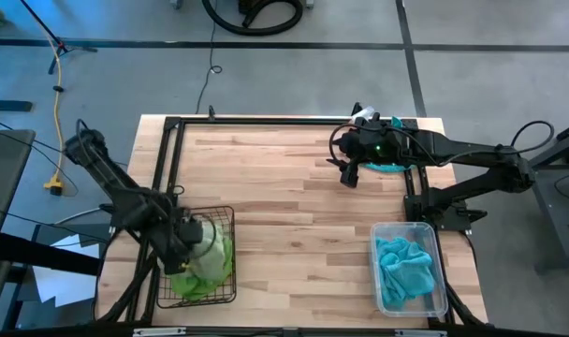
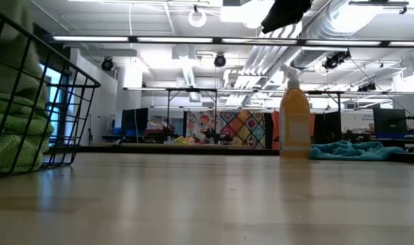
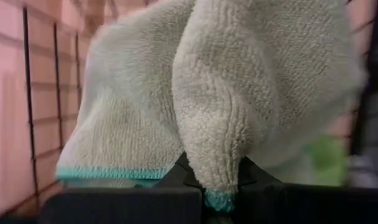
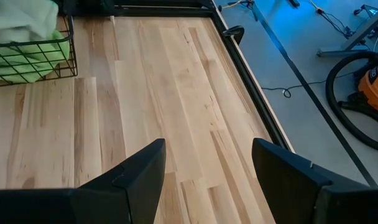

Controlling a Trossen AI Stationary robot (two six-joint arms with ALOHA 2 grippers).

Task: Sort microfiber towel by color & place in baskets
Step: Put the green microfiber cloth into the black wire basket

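- Your left gripper [image 1: 186, 236] is inside the wire basket [image 1: 230, 217] at the near left of the table [image 1: 284, 197]. Its fingers are clenched on a fold of an off-white towel [image 3: 220, 106], which hangs over them in the left wrist view.
- Green cloth [image 1: 212, 265] already lies in this basket, under and beside the gripper.
- If you lift this arm before you release, I think the towel will come out again with it. The fuzzy cloth can also stay caught on a finger after release, so check before you pull away.
- The arm is close to the thin wires. A sideways move may hook the basket and drag or tip it.
- Your right gripper [image 1: 350, 174] hovers at the far right of the table, its fingers [image 4: 130, 177] spread wide and holding nothing; only bare wood shows between them.
- A blue towel [image 2: 353, 150] lies on the table at the far right, just behind this arm, near the spray bottle [image 2: 295, 117]. It is not yet sorted.
- The bottle stands very near that towel. When you reach for the towel, the arm or the dragged cloth may knock the bottle over.
- The plastic basket [image 1: 435, 230] at the near right already holds blue cloth [image 1: 403, 267]. It looks light, so a hard drop or a touch on its rim may push it toward the table edge.
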